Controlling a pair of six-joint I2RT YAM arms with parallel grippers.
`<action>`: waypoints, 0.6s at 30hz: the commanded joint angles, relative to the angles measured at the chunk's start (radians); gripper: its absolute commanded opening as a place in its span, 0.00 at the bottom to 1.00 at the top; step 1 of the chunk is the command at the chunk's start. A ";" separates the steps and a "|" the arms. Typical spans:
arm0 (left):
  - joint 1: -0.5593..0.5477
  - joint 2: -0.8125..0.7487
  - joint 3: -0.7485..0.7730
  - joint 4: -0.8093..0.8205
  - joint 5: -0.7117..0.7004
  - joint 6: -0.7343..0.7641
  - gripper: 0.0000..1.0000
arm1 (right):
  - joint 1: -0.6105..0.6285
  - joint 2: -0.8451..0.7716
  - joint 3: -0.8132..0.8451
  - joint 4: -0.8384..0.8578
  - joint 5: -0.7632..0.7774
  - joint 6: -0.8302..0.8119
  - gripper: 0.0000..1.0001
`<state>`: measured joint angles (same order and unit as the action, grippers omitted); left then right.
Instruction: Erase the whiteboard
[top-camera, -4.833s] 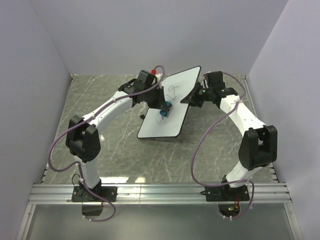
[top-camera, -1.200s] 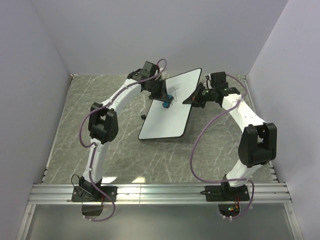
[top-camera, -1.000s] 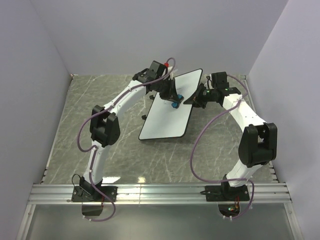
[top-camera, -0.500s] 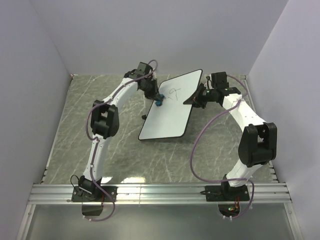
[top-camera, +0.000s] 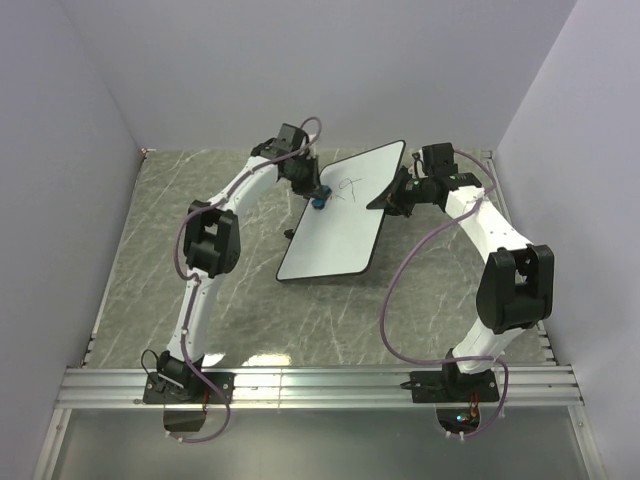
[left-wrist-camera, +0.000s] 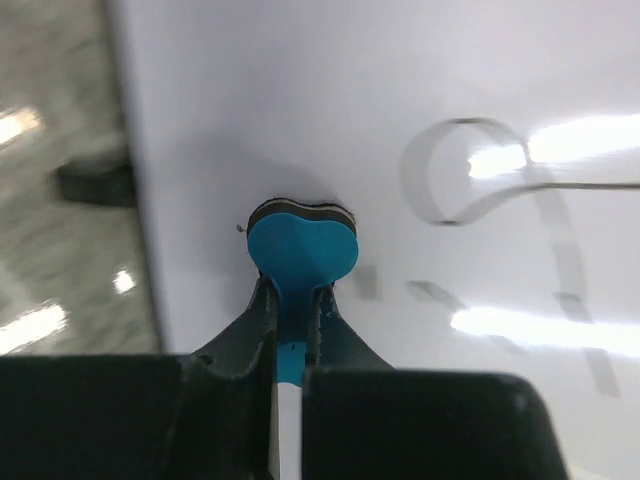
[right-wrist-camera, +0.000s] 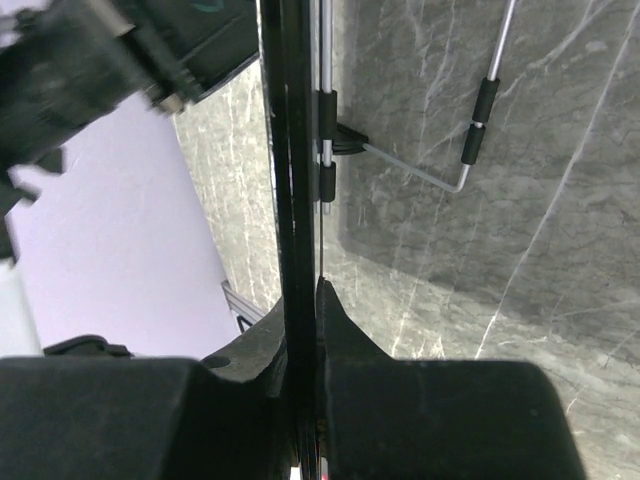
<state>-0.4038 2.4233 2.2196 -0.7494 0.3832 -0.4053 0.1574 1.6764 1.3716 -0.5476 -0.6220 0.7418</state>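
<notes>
The whiteboard (top-camera: 335, 232) stands tilted on the marbled surface (top-camera: 200, 270), in the far middle. The right gripper (top-camera: 392, 197) is closed on its right rim. The left gripper (left-wrist-camera: 293, 300) clamps a blue eraser (left-wrist-camera: 302, 250), which presses on the board beside dark scribbles (left-wrist-camera: 480, 185).

Top external camera looks down from the near side; both close-range wrist cameras share the whiteboard (top-camera: 335, 232).

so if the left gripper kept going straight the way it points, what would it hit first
The whiteboard: the left gripper is shut on the blue eraser, whose pad looks pressed against the board near its edge, though depth is unclear.
</notes>
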 joint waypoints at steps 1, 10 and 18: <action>-0.130 -0.067 0.104 0.087 0.160 0.008 0.00 | 0.010 0.017 0.015 -0.112 0.051 -0.128 0.00; -0.182 -0.110 0.132 0.110 0.284 -0.006 0.00 | 0.011 0.020 0.001 -0.149 0.067 -0.160 0.00; -0.094 -0.011 0.147 0.024 0.200 -0.030 0.00 | 0.010 0.042 0.038 -0.173 0.067 -0.168 0.00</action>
<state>-0.5526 2.3455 2.3207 -0.6460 0.6189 -0.4160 0.1574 1.6943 1.3926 -0.5743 -0.6415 0.6930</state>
